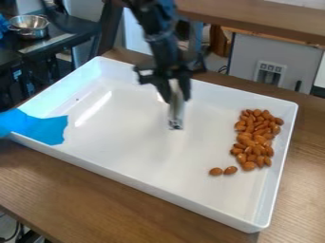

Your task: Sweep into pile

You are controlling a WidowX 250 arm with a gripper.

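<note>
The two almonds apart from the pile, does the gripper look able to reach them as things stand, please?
Probably yes: the gripper hangs over the same white tray, and nothing stands between it and the two almonds; the larger pile lies to their upper right.

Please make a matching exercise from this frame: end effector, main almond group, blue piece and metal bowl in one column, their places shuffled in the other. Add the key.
Things
1. End effector
2. Main almond group
3. Blue piece
4. Metal bowl

Places
A. Draped over the left corner of the white tray
B. On the dark table beyond the tray
C. Over the middle part of the tray
D. Inside the tray, toward its right wall

Right pairs: 1-C, 2-D, 3-A, 4-B
</note>
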